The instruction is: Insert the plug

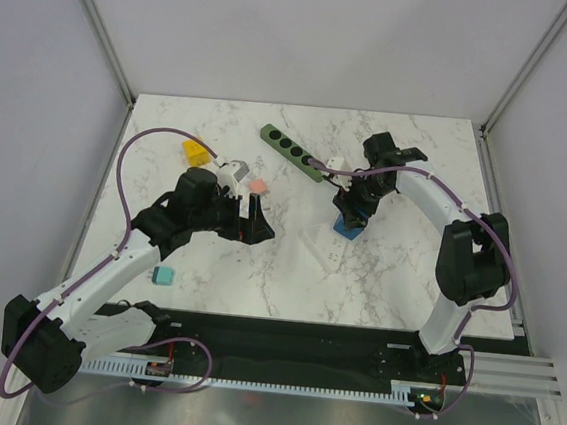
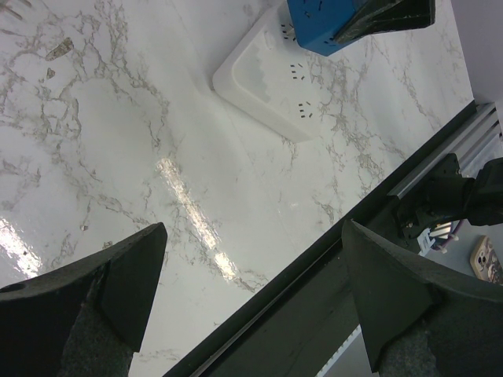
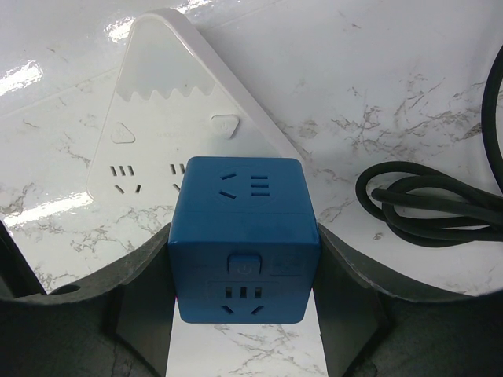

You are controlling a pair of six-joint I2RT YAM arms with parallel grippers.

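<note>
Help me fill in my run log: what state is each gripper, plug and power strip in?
Right gripper: shut on the blue cube plug.
Blue cube plug: held over the white power strip's end; seating unclear.
Left gripper: open, empty.
White power strip: flat on the table, visible sockets empty.
Green power strip: flat on the table, sockets look empty.
Black cable: coiled on the table.

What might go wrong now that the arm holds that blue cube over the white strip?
The blue cube in the right tool covers its own prongs from view, so they may miss the slots of the white strip. Nothing pins the strip: the left tool hangs open, apart from it, so a push might slide it. The coiled black cable lies close and may snag.
</note>
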